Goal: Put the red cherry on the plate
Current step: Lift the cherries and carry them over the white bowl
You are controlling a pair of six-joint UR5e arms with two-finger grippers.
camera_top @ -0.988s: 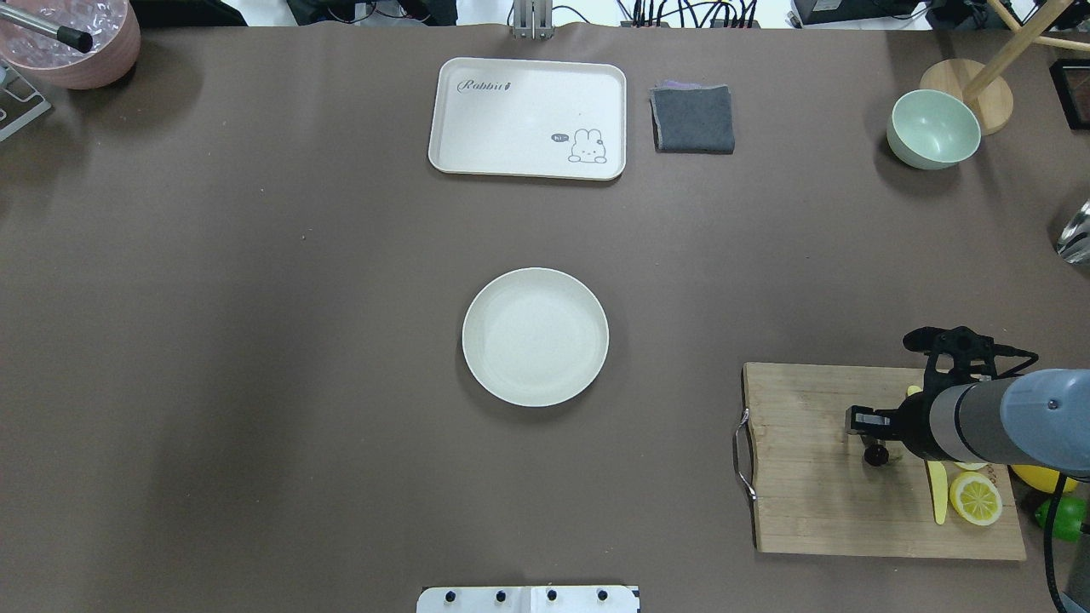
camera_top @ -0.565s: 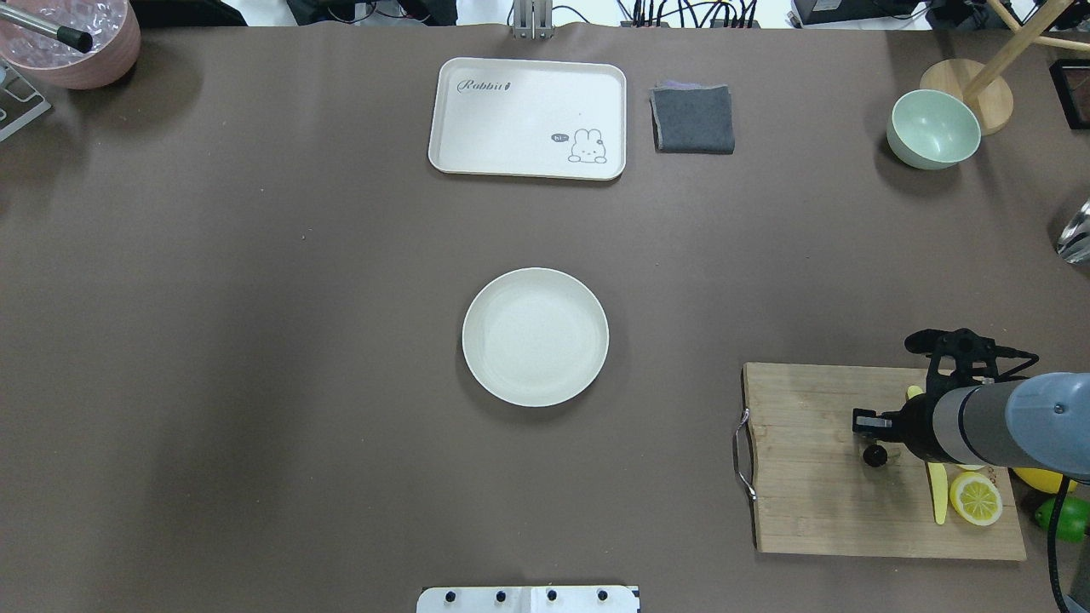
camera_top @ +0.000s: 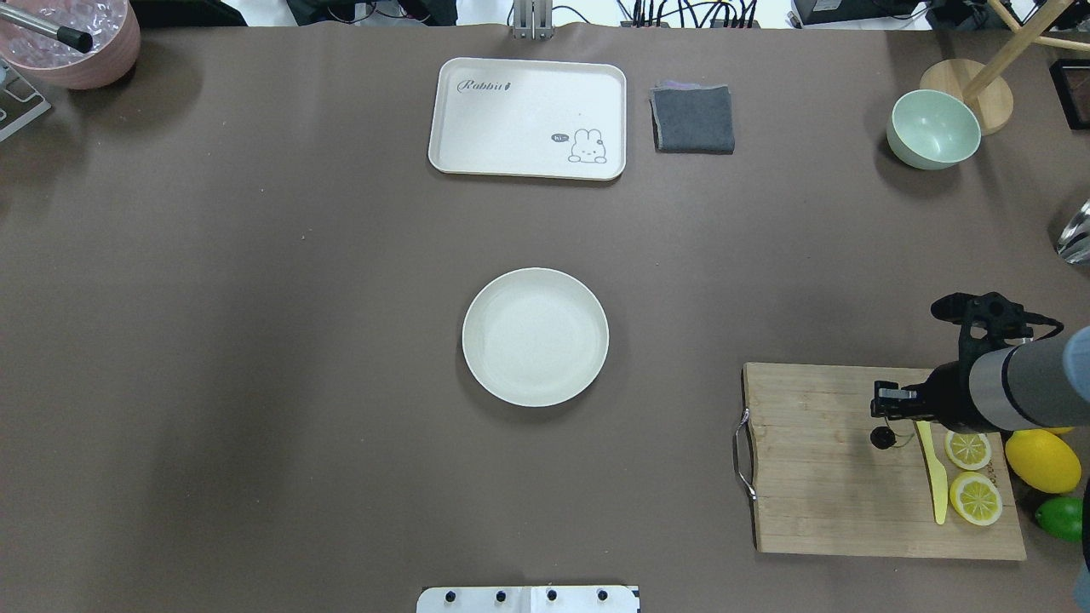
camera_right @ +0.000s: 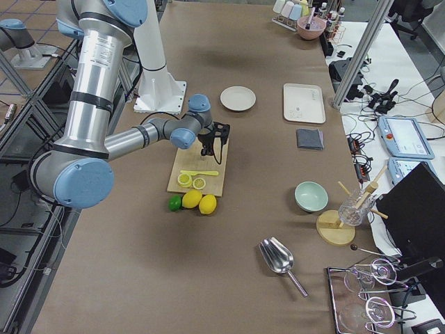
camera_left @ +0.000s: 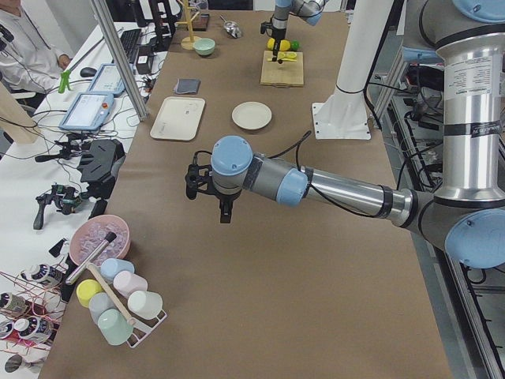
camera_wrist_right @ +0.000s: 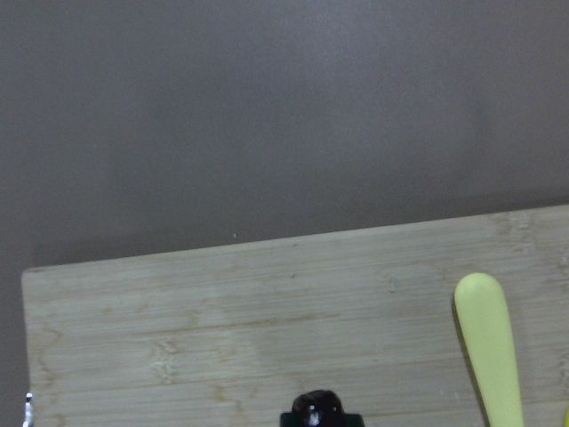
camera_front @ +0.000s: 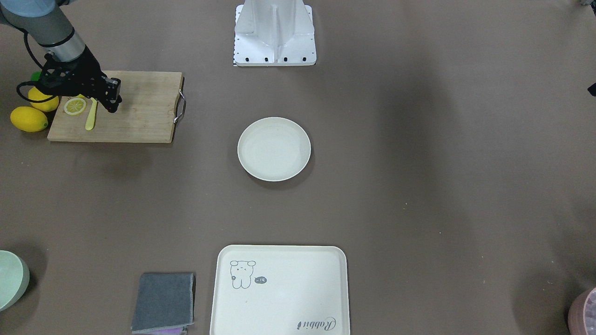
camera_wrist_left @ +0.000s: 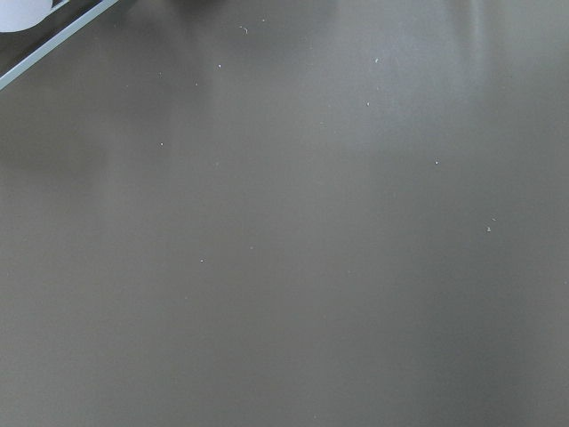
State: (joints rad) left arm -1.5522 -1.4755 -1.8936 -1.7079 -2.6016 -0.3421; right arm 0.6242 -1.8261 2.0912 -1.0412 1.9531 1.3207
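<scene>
The red cherry [camera_top: 881, 438] is a small, near-black glossy ball dangling by a thin stem under my right gripper [camera_top: 886, 415], which is shut on it just above the wooden cutting board [camera_top: 809, 477]. In the right wrist view the cherry [camera_wrist_right: 317, 409] sits at the bottom edge, over the board. The round off-white plate [camera_top: 535, 337] lies bare at the table's middle, far to the left of that gripper. My left gripper [camera_left: 209, 185] shows only in the exterior left view, hovering over bare table, and it is open.
On the board lie two lemon slices [camera_top: 968, 449] and a yellow knife [camera_top: 935, 477]. Two whole lemons [camera_top: 1042, 460] and a lime [camera_top: 1063, 518] sit beside it. At the far edge are a cream tray [camera_top: 528, 117], grey cloth [camera_top: 692, 118] and pale green bowl [camera_top: 933, 129].
My right gripper has moved right and toward the far side with the cherry hanging under it, uncovering a second lemon slice and a whole lemon.
</scene>
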